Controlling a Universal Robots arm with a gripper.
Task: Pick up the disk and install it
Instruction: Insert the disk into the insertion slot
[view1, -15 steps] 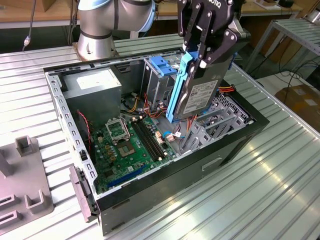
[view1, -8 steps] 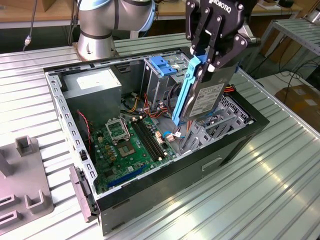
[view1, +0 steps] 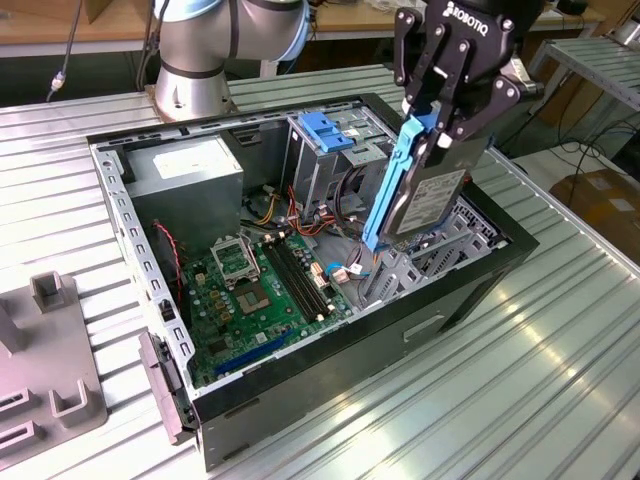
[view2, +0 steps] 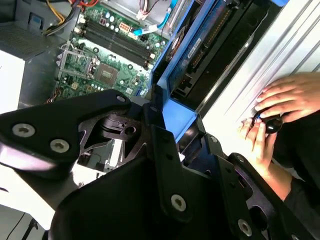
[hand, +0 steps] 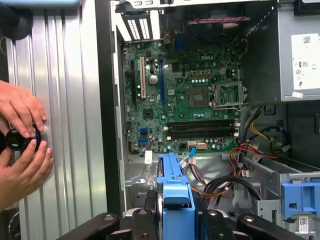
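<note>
My gripper (view1: 447, 135) is shut on the disk (view1: 432, 200), a grey metal drive with a bright blue carrier rail (view1: 392, 185). The disk hangs on edge, tilted, over the side of the open computer case (view1: 465, 300) that lies on the exterior view's right, its lower end well above the case floor. In both wrist views the blue carrier (hand: 175, 192) (view2: 176, 114) sticks out from between the black fingers (hand: 212, 222) (view2: 165, 150), pointing down into the case.
Inside the case lie a green motherboard (view1: 265, 290), a grey power-supply box (view1: 185, 175) and a metal drive cage with a blue bracket (view1: 325, 130). A person's hands (hand: 22, 145) rest on the ribbed table beside the case. A grey fixture (view1: 50, 370) sits at the exterior view's left.
</note>
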